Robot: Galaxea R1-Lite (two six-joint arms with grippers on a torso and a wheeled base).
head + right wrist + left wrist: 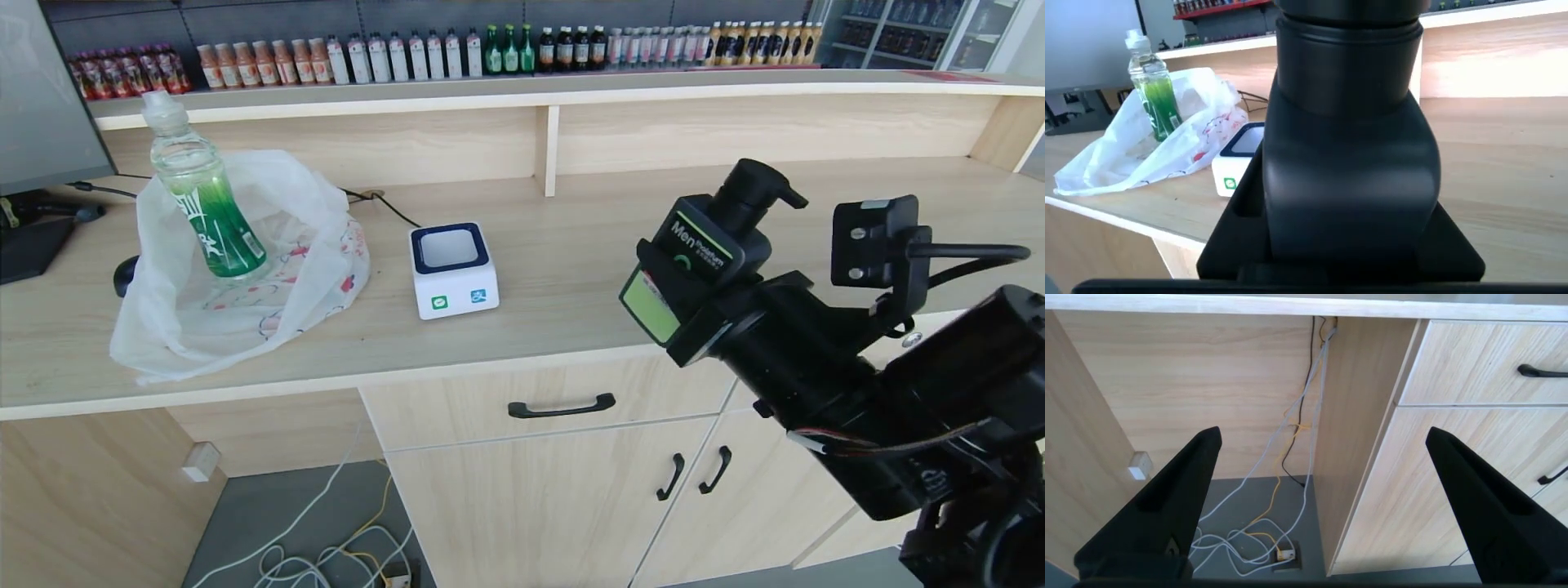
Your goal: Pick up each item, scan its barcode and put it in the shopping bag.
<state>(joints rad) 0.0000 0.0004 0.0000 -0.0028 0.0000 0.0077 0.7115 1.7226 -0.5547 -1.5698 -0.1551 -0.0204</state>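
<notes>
1. The black pump bottle (710,245) was clamped in the right gripper (710,327). It was tilted, with its pump head pointing up and away from the wrist.
2. The right gripper's fingers were closed against the lower body of the pump bottle. The bottle hung in the air at the front edge of the counter (571,269) and did not touch the surface.
3. The scanner (454,269), a white box with a dark blue rim, stood on the counter to the left of the right gripper, well apart from it.
4. The shopping bag (245,318), of white plastic, lay open on the counter beyond the scanner, farther from the right gripper on the same side.
5. A green drink bottle (204,196) stood tilted inside the shopping bag, its cap above the bag's rim.
6. The left gripper (1323,506) was held at about counter level, facing the cabinet front. Its fingers (1167,514) were spread wide with nothing between them.
7. Loose cables (1249,535) lay on the floor ahead of the left gripper, in the open bay under the counter.
8. A row of bottles (490,49) lined the back shelf, far beyond both grippers.
</notes>
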